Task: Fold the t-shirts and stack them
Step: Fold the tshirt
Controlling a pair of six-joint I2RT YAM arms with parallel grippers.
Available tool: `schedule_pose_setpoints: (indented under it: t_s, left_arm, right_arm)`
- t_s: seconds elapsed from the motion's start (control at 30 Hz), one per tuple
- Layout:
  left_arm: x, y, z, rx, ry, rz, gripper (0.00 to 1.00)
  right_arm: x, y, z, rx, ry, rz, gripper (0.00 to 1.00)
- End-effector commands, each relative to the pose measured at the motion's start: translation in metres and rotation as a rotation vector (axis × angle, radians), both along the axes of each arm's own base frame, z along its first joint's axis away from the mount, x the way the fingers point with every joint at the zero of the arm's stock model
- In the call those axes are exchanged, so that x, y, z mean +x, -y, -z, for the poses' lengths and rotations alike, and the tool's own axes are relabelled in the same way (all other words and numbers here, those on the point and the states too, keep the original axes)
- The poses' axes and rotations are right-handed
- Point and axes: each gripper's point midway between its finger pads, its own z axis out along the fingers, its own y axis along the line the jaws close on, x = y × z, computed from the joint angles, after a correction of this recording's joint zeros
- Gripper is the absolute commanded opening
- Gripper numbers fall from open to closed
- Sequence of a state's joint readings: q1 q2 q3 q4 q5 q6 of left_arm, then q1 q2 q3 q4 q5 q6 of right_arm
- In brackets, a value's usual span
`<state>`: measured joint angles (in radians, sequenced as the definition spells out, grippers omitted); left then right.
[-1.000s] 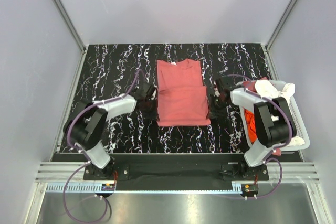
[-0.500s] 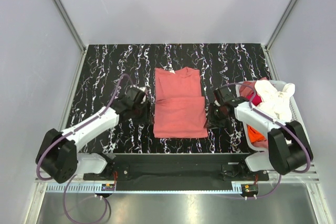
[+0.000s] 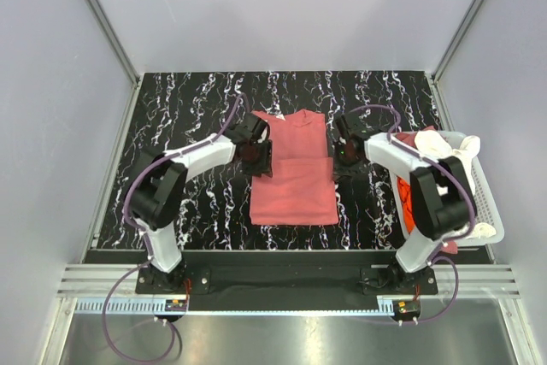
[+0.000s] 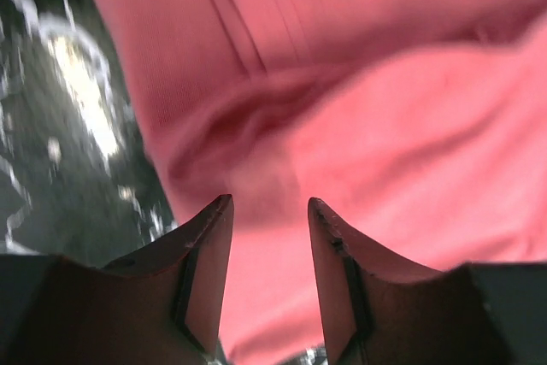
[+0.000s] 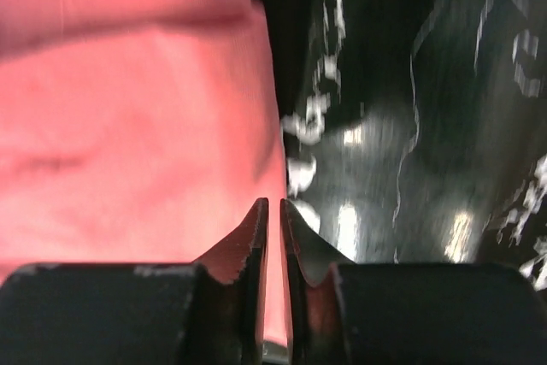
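Half-folded salmon-pink t-shirt (image 3: 292, 179) lying on the table (image 3: 171, 126).
Left gripper (image 3: 259, 153) straddling its 10 o'clock edge, jaws apart; right gripper (image 3: 340, 158) shut just above its 2 o'clock edge.

We see soft matt cloth in the salmon-pink t-shirt (image 3: 293, 179), a glossy black marbled counter (image 3: 188, 100), and a white plastic slatted basket (image 3: 491, 208)

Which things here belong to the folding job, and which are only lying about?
For the job:
- salmon-pink t-shirt, half folded
- cream t-shirt, red t-shirt and orange t-shirt, heaped in the white basket

Only lying about:
- white basket itself
- black marbled table
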<state>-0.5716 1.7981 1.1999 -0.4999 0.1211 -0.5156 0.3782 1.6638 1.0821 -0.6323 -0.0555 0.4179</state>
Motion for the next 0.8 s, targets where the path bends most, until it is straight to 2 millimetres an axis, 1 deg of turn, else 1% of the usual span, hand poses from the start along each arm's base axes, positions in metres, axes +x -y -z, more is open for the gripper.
schedule_pose_setpoints:
  t_s: [0.0,0.03,0.07,0.1,0.13,0.17,0.2,0.23,0.27,0.3,0.37,0.4,0.43,0.47,0.5,0.53,0.57,0.6,0.63,0.67,0.7,0.73,0.77]
  left_arm:
    - [0.046,-0.004,-0.01,0.016,0.088,-0.032,0.45]
    - [0.056,-0.003,-0.015,0.015,0.106,-0.044,0.45]
    - [0.061,-0.009,-0.014,0.034,0.101,-0.06,0.45]
    - [0.065,-0.014,-0.009,0.055,0.089,-0.078,0.45]
    - [0.074,-0.016,-0.014,0.062,0.105,-0.094,0.45]
    - [0.076,-0.024,-0.009,0.104,0.104,-0.118,0.45]
    - [0.079,-0.03,-0.006,0.118,0.095,-0.135,0.45]
    - [0.081,-0.033,-0.004,0.128,0.089,-0.147,0.45]
    - [0.081,-0.037,-0.002,0.14,0.084,-0.163,0.45]
    - [0.083,-0.04,-0.001,0.143,0.078,-0.175,0.45]
    - [0.082,-0.041,-0.009,0.134,0.076,-0.183,0.45]
    - [0.082,-0.04,-0.017,0.125,0.087,-0.181,0.46]
    - [0.08,-0.04,-0.036,0.102,0.119,-0.183,0.47]
    - [0.077,-0.041,-0.049,0.09,0.143,-0.181,0.48]
    - [0.071,-0.041,-0.06,0.081,0.163,-0.175,0.48]
    - [0.058,-0.045,-0.079,0.061,0.2,-0.167,0.51]
    - [0.048,-0.045,-0.084,0.05,0.207,-0.156,0.52]
    - [0.034,-0.043,-0.087,0.037,0.208,-0.138,0.53]
    - [0.012,-0.049,-0.075,0.042,0.17,-0.13,0.55]
    - [0.0,-0.048,-0.09,-0.009,0.2,-0.137,0.58]
    - [-0.027,-0.05,-0.071,-0.015,0.147,-0.109,0.59]
    - [-0.039,-0.049,-0.069,-0.035,0.138,-0.102,0.59]
    - [-0.05,-0.043,-0.068,-0.084,0.121,-0.097,0.59]
  right_arm:
    - [0.049,-0.003,-0.01,-0.04,0.103,-0.057,0.16]
    - [0.056,-0.003,-0.008,-0.045,0.105,-0.057,0.16]
    - [0.06,-0.004,-0.001,-0.055,0.09,-0.06,0.16]
    - [0.067,-0.005,-0.002,-0.055,0.099,-0.062,0.16]
    - [0.081,-0.002,-0.008,-0.074,0.132,-0.051,0.15]
    - [0.087,0.001,0.002,-0.096,0.119,-0.045,0.15]
    - [0.091,0.001,0.003,-0.099,0.115,-0.044,0.15]
    - [0.102,-0.002,-0.001,-0.095,0.133,-0.05,0.15]
    - [0.105,-0.001,0.008,-0.106,0.115,-0.047,0.16]
    - [0.112,-0.001,0.005,-0.108,0.125,-0.044,0.17]
    - [0.117,0.001,0.008,-0.129,0.112,-0.042,0.2]
    - [0.118,0.003,0.003,-0.141,0.112,-0.038,0.25]
    - [0.118,0.006,-0.007,-0.156,0.11,-0.023,0.27]
    - [0.119,0.011,-0.023,-0.169,0.136,-0.001,0.28]
    - [0.113,0.012,-0.032,-0.162,0.128,0.027,0.33]
    - [0.108,0.011,-0.049,-0.139,0.145,0.046,0.35]
    - [0.1,0.012,-0.055,-0.126,0.13,0.07,0.38]
    - [0.08,0.017,-0.055,-0.125,0.067,0.142,0.39]
    - [0.069,0.019,-0.056,-0.119,0.044,0.183,0.41]
    - [0.058,0.017,-0.071,-0.073,0.056,0.21,0.42]
    - [0.036,0.018,-0.057,-0.053,-0.004,0.264,0.42]
    - [0.024,0.017,-0.056,-0.033,-0.02,0.286,0.43]
    - [0.012,0.015,-0.065,0.016,-0.016,0.302,0.43]
